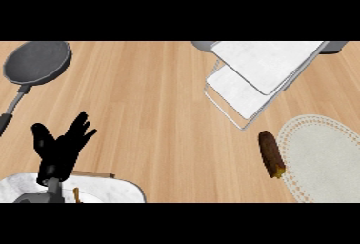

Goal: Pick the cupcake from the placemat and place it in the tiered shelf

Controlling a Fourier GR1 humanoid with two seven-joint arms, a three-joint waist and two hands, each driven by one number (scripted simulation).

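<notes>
Head view shows my left hand (60, 147) resting at the lower left, fingers spread and upright, holding nothing; my right hand is out of sight. I see no cupcake on the placemat (325, 155). A dark ridged object (271, 153), possibly corn, lies at the mat's left edge. The tiered shelf (264, 71) stands just beyond, close enough for a short carry. A frying pan (35, 64) sits far left on the surface.

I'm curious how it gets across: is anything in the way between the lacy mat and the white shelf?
Nothing visible: bare counter lies between the placemat and the tiered shelf. A brown oblong thing lies at the mat's left edge, beside that line.
</notes>
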